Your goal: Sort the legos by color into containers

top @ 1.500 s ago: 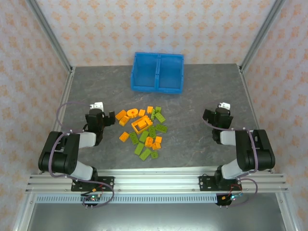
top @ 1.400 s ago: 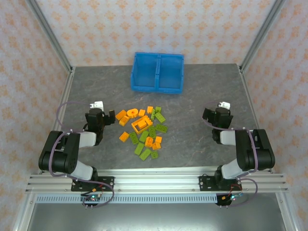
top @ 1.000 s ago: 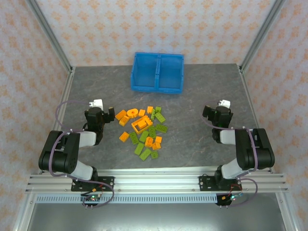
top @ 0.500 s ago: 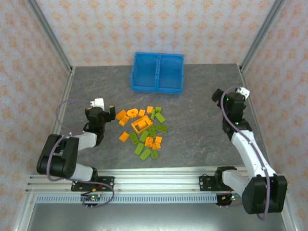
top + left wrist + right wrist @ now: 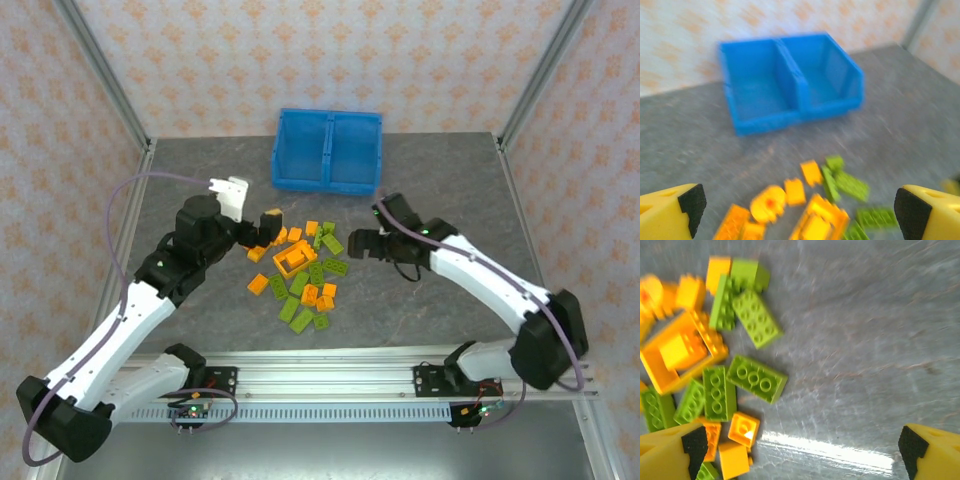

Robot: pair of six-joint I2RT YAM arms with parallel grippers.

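1. Two arms reach over the grey stone-patterned table (image 5: 450, 200) in the top external view. The left gripper (image 5: 262, 228) hangs at the 10 o'clock edge of the heap of small orange and lime green studded plastic bricks (image 5: 300, 275). The right gripper (image 5: 358, 244) is just beside the heap's 2 o'clock edge. The bright blue translucent two-compartment plastic bin (image 5: 328, 183) lies at 12 o'clock from the heap, well apart. I can make out no brick inside it.
2. In the left wrist view, the left gripper (image 5: 797, 212) has its fingers spread wide with nothing between them. The larger orange hollow square piece (image 5: 817, 222) lies at 6 o'clock and the bin (image 5: 770, 122) at 12 o'clock. The blur leaves single bricks uncertain.
3. In the right wrist view, the right gripper (image 5: 800, 452) is likewise spread and empty. A lime green oblong brick (image 5: 756, 378) lies toward 11 o'clock from the gap, its long axis running 10 to 4 o'clock. The fingers would probably need turning to span its short side.
4. I judge the left arm nearer the orange pieces and the right arm nearer the green ones.
5. No brand or lettering is legible anywhere.
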